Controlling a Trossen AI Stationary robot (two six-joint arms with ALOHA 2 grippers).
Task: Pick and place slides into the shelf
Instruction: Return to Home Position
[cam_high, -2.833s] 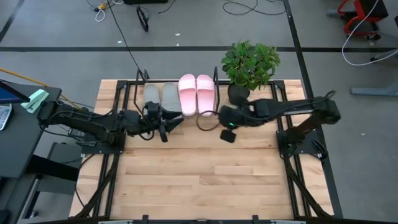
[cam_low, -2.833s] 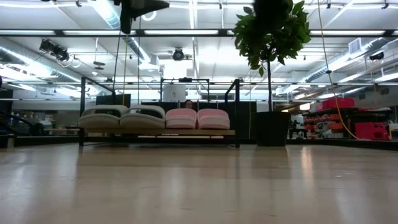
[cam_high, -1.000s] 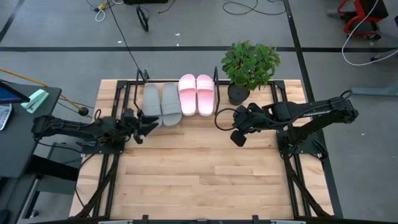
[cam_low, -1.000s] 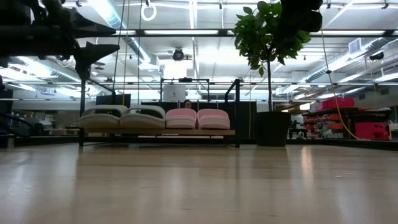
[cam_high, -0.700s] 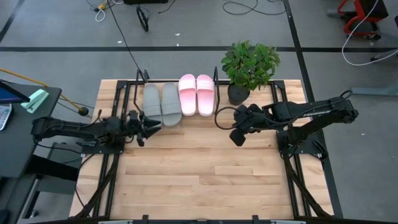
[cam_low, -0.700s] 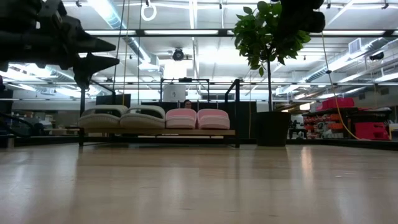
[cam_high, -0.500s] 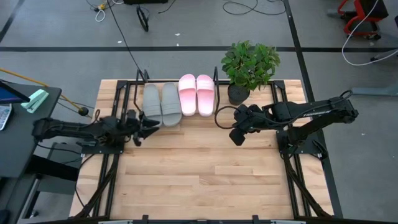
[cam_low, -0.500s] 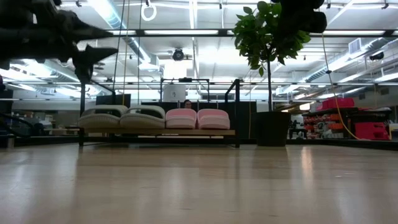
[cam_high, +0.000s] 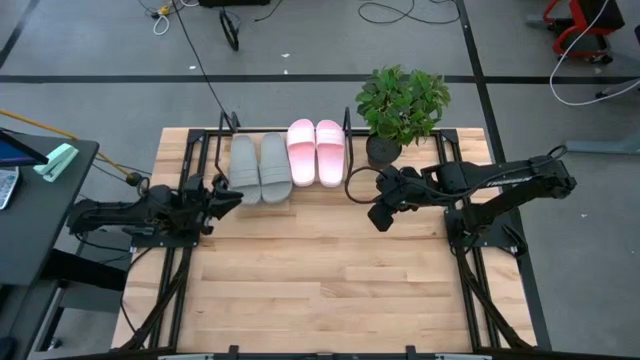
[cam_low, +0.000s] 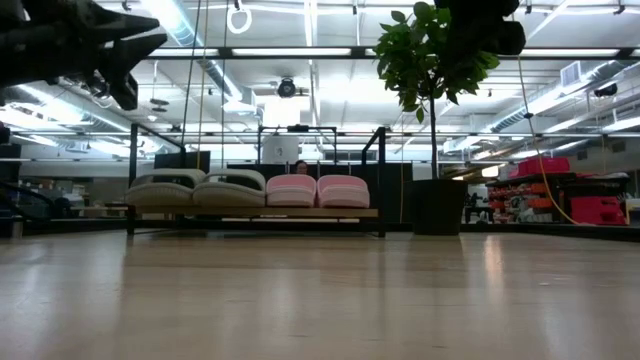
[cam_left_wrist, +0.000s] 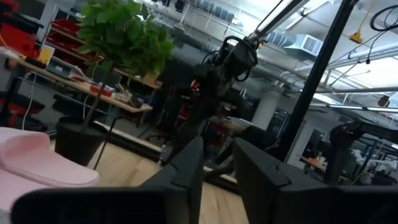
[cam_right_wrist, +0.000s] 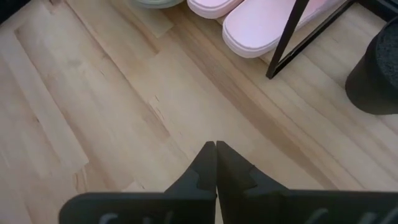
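1. Count four on the shelf (cam_low: 252, 212) at the far edge of the surface (cam_high: 300, 290): grey slides (cam_high: 245, 170) to the left, pink slides (cam_high: 330, 152) to the right, side by side in one row. Judge the placing as done, with only the return to rest left.
2. Find the left jaws at the tip of the left arm (cam_high: 130, 215), just near-left of the grey slides, raised off the surface. Read them as parted by a narrow gap and holding nothing.
3. Find the right jaws at the tip of the right arm (cam_high: 500, 175), near-right of the shelf's right end frame and close to the pot of the plant (cam_high: 402, 98). Read them as pressed together, empty.
4. To do the step well, draw each arm back toward its own side and away from the shelf. Keep height first, so no finger drags a slide heel or hooks the thin black frame.
5. Keep the right wrist and its cable loop (cam_high: 352, 192) off the pot and the leaves. Judge tipping the plant as the main risk, given how close it stands.
6. Use the bare wood on the near side as open room for the swing.
7. Mind the black rails (cam_high: 180, 270) along the left and right edges of the surface when folding in.
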